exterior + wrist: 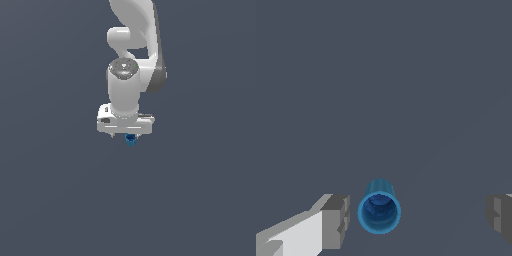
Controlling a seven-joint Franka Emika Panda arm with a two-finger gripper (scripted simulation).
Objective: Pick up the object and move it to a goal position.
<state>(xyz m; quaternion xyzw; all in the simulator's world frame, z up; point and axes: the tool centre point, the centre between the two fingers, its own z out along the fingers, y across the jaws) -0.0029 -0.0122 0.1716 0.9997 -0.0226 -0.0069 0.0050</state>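
A plain, dark grey-blue surface (50,200) fills both views from edge to edge, uniform in colour, with no markings or other items on it.

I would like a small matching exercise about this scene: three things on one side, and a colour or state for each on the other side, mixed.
Things:
1. blue cup-like piece
2. end effector
3. robot arm

Descriptions:
A. white, reaching down from above
B. bright blue, its hollow inside facing the wrist view
C. fingers wide apart, gripping nothing

Pairs: 1-B, 2-C, 3-A
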